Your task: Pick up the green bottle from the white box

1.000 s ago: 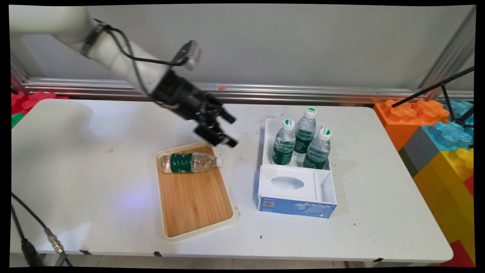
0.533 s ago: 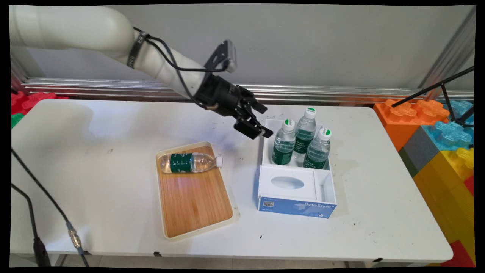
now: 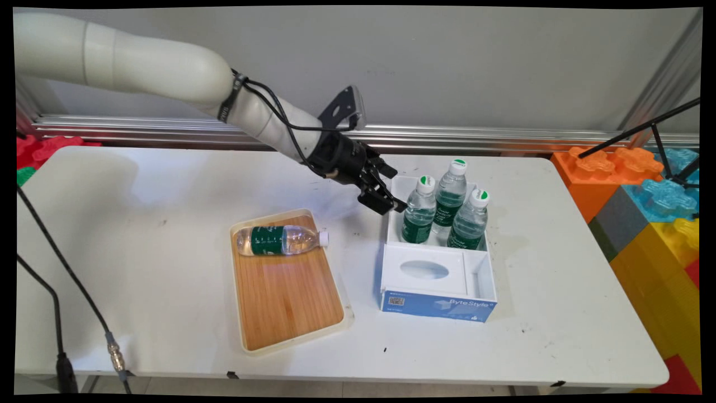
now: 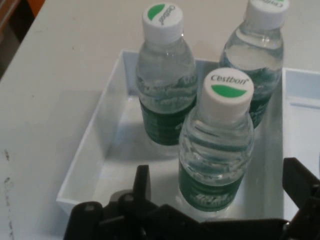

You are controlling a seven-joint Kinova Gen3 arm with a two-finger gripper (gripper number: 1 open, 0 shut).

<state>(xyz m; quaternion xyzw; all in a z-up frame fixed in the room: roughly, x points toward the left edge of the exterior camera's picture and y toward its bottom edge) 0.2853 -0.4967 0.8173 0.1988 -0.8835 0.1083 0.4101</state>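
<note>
Hand view: your gripper [image 4: 215,200] hangs wide open, empty
Nearest bottle [image 4: 216,145] sits lower centre, between its fingers [image 4: 142,182]

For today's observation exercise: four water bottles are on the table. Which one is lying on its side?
The bottle on the wooden tray lies on its side, cap pointing toward the white box. The other three stand upright inside that box.

Even, fairly bright light falls from above on the white table [image 3: 140,280], which shows a pale sheen near its left edge. Soft shadows lie right of the white box [image 3: 481,280] and under the arm near the far edge. The wooden tray [image 3: 285,302] carries a faint gloss. In the hand view the bottles [image 4: 215,150] look slightly soft, the gripper [image 4: 220,200] at the bottom edge dark and unfocused.
</note>
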